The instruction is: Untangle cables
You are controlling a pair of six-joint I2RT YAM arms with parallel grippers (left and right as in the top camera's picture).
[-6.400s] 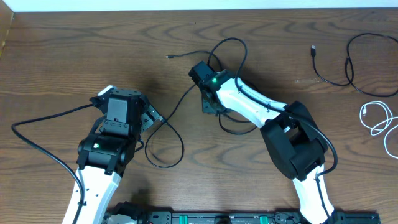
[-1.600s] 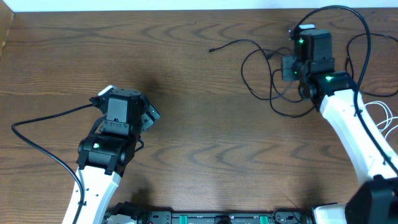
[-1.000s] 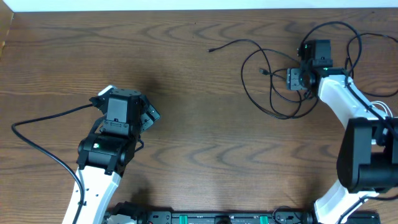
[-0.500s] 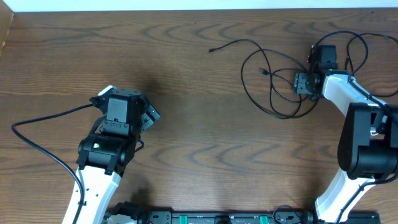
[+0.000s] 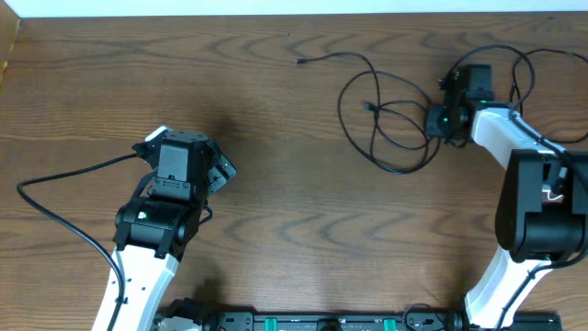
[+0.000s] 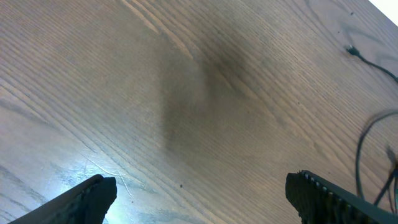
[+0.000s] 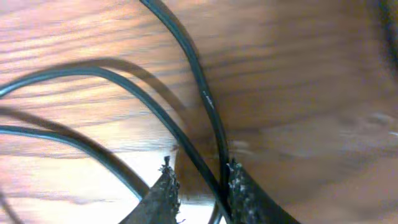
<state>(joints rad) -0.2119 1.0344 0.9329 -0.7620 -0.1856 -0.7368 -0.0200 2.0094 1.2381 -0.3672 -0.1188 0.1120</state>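
Overhead: brown wood-grain table, with a pale band beyond its far edge. Black cord sprawled in loose loops right of centre, one plug end lying toward the far edge. Right tool at the right side of the loops. Seen only from its wrist: fingers close together, one strand of that cord loose between them, other strands crossing beside. Left tool well apart from the cord; from its wrist, fingers spread wide over bare wood.

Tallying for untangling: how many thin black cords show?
2: one looped thin black cord at the right tool; a second black cord far right, partly hidden by that arm.
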